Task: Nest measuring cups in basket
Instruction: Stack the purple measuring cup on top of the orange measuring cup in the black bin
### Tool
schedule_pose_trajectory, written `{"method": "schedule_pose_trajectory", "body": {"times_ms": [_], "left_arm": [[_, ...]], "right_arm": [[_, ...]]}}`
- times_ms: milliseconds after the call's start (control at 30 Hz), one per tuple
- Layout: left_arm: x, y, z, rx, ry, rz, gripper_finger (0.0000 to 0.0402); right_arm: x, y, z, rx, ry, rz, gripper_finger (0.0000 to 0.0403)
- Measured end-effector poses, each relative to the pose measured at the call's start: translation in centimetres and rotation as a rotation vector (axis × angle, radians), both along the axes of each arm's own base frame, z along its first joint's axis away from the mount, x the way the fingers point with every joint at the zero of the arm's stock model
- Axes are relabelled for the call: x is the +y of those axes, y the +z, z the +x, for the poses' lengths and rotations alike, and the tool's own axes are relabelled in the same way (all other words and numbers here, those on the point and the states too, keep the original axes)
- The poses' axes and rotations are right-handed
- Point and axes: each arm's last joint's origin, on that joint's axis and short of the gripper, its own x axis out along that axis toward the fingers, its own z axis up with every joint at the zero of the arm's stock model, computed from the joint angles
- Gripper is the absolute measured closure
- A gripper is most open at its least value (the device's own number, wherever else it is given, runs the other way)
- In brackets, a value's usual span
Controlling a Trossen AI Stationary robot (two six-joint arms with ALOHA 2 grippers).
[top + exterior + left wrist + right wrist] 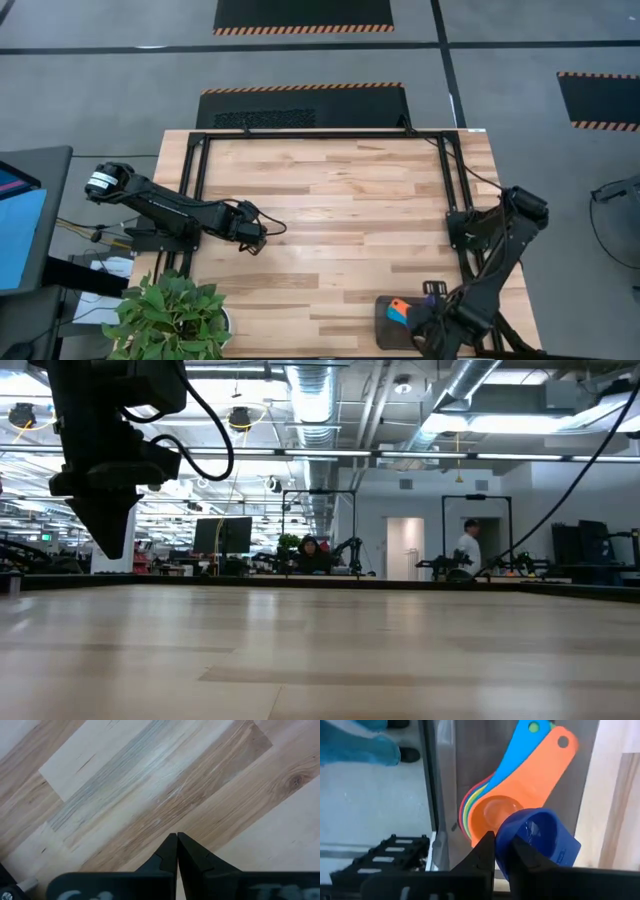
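Note:
The dark grey basket (385, 325) sits at the table's near right corner. In it lies a stack of nested measuring cups (495, 815): an orange one on top, with a blue handle (520, 755) and green, yellow and red rims showing beside it. My right gripper (502, 845) hangs over the stack, shut on a dark blue cup (542, 837). My left gripper (177, 836) stands shut above bare wood at the table's left (255, 238), holding nothing. My right gripper pinches the dark blue cup's round wall (504, 857) at the rim, one finger (522, 857) inside the bowl and the other (482, 852) outside. The fingers point down from above. The cup hangs with its mouth up, over the orange cup in the basket.
A potted plant (170, 315) stands at the near left corner. Black frame rails (195, 190) run along the table's left, far and right sides. A person's shoe (410, 754) shows on the floor beyond the table's edge. The middle of the table (340, 220) is bare wood.

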Motion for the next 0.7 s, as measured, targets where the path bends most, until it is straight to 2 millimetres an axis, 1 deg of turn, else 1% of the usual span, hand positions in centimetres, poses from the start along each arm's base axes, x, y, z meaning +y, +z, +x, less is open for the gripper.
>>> {"method": "schedule_pose_trajectory", "body": {"times_ms": [67,200,300,533,700], "left_arm": [[0.0,0.0,0.0,-0.003,0.000,-0.001,0.0401],[0.0,0.0,0.1,-0.006,0.000,-0.001,0.0401],[0.0,0.0,0.1,-0.006,0.000,-0.001,0.0402],[0.0,0.0,0.1,-0.009,0.001,0.010,0.0401],[0.0,0.0,0.1,-0.010,0.001,0.017,0.0401]], "right_arm": [[0.0,0.0,0.0,-0.001,-0.009,0.001,0.0362],[0.4,-0.8,0.2,-0.019,-0.008,0.046,0.0349],[0.8,-0.8,0.1,-0.039,0.002,0.076,0.0339],[0.9,-0.8,0.1,-0.018,-0.044,0.088,0.0326],[1.0,-0.7,0.1,-0.015,-0.069,0.113,0.0307]]}}
